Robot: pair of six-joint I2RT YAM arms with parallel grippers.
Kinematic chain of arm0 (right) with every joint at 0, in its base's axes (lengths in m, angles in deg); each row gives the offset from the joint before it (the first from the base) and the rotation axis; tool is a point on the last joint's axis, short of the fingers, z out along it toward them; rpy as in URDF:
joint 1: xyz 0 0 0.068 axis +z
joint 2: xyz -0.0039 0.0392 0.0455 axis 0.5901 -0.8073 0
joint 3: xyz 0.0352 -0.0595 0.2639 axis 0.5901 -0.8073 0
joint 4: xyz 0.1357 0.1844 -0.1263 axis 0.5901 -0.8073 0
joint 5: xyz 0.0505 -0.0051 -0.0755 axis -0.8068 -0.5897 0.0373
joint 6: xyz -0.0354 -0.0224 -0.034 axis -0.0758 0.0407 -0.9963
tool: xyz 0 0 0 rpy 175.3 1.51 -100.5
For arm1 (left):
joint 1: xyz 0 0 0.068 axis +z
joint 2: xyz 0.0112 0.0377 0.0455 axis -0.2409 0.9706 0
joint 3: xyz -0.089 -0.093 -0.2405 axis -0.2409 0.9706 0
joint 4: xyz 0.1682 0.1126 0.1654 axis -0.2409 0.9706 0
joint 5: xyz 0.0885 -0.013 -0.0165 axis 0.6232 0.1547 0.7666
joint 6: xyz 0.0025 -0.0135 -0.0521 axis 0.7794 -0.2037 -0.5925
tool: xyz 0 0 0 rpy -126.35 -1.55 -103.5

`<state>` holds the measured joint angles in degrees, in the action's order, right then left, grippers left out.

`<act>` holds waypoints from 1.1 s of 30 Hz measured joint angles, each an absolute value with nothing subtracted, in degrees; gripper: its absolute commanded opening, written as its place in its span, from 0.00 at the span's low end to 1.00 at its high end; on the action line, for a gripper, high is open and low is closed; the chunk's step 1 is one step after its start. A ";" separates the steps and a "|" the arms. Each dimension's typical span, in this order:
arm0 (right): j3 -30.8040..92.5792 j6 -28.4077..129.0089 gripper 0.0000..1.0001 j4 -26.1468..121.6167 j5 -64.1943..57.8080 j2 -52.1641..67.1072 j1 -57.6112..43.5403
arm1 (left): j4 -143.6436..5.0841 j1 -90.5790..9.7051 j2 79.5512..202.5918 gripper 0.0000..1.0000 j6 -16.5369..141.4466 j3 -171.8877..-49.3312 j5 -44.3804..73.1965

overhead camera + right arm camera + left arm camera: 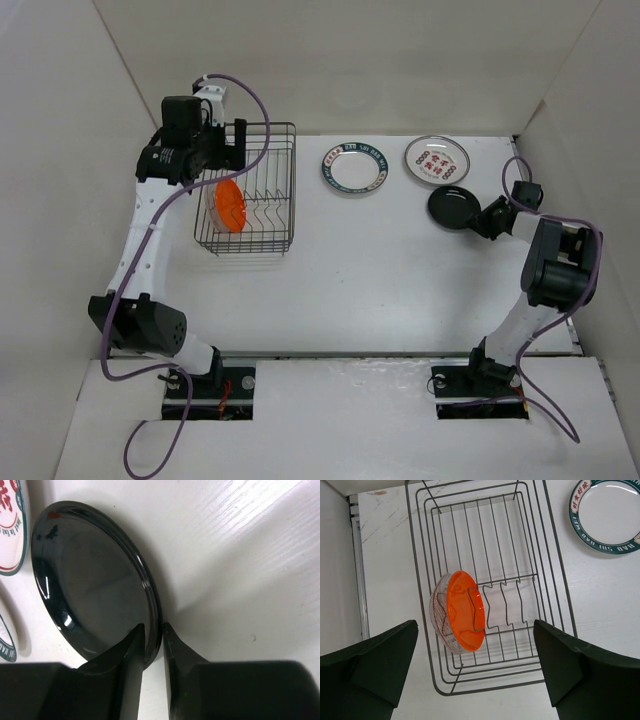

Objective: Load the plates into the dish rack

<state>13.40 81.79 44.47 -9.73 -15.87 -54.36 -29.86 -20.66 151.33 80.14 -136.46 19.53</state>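
**Left arm.** The left gripper (475,626) hangs over the dish rack (247,190) with its jaws spread wide and nothing between them. In the top view the wrist covers the rack's far left corner.

**Dish rack.** The dark wire basket stands at the far left of the white table (380,270). Two plates are in it, both at its left end. The orange plate (465,611) stands on edge against the first divider prong (479,611). The clear plate (439,611) is nested directly behind it, on the side away from the prongs. The remaining prong slots to the right hold nothing.

**Right arm.** The right gripper (152,630) is closed down to a narrow gap, pinching the near rim of the black plate (90,575). One finger lies inside the dish and the other outside. The wrist view shows a dark shadow under the gripped edge. Whether that edge is clear of the table cannot be determined.

**Surroundings.**
- The white plate with red marks (436,160) lies flat, just beyond the black plate and close beside it.
- The plate with the dark blue-green patterned rim (354,167) lies flat between that pair and the rack, near the rack's right side.
- Both flat plates sit along the far edge of the table.
- Purple cables (255,100) loop from each arm. The left arm's cable arches above the rack's back edge.
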 measured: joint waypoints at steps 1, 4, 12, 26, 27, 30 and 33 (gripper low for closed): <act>13.71 81.81 0.18 43.97 -9.90 -16.09 -54.36 | -29.68 -20.57 151.57 1.00 80.17 -136.68 19.49; 15.02 81.88 0.00 42.72 -10.40 -17.12 -54.47 | -29.57 -20.11 152.23 1.00 80.17 -137.22 19.27; 16.86 81.37 0.00 41.35 -11.74 -17.53 -54.55 | -29.37 -19.06 153.04 1.00 80.49 -137.29 17.15; 10.72 81.00 0.00 41.50 -9.66 8.44 -43.25 | -31.23 -21.12 158.28 1.00 84.03 -143.06 -4.90; 11.28 80.92 0.00 42.07 -9.66 8.98 -40.65 | -31.36 -22.21 158.83 1.00 84.65 -143.21 -7.15; 13.25 80.04 0.00 43.97 -9.18 9.14 -32.33 | -31.30 -25.75 160.80 1.00 86.31 -143.21 -13.82; 13.75 79.17 0.00 46.72 -10.34 9.14 -25.97 | -31.21 -28.33 162.92 1.00 87.42 -143.23 -20.64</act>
